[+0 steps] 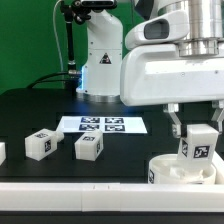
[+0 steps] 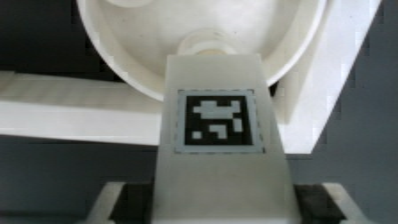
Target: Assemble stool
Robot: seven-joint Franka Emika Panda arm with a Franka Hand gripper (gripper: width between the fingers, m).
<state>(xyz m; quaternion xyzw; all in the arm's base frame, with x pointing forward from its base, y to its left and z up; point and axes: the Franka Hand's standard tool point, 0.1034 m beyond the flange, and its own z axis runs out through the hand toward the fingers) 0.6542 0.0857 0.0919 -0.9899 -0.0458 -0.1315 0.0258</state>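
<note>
Over at the exterior view's right the gripper [image 1: 197,138] is clamped about half open on a leg [image 1: 198,150] set down in the seat [image 1: 165,170], so I'd hold it upright, square it to the ring, then press down gently

A leg [image 1: 199,147] stands upright between my jaws, its lower end at the rim of the seat [image 1: 168,173] directly under them. Away from my jaws, toward the exterior view's left, a nearer loose leg [image 1: 90,146] and a farther loose leg [image 1: 40,143] lie apart on the table [image 1: 30,110], with the marker board [image 1: 103,125] behind them.
</note>
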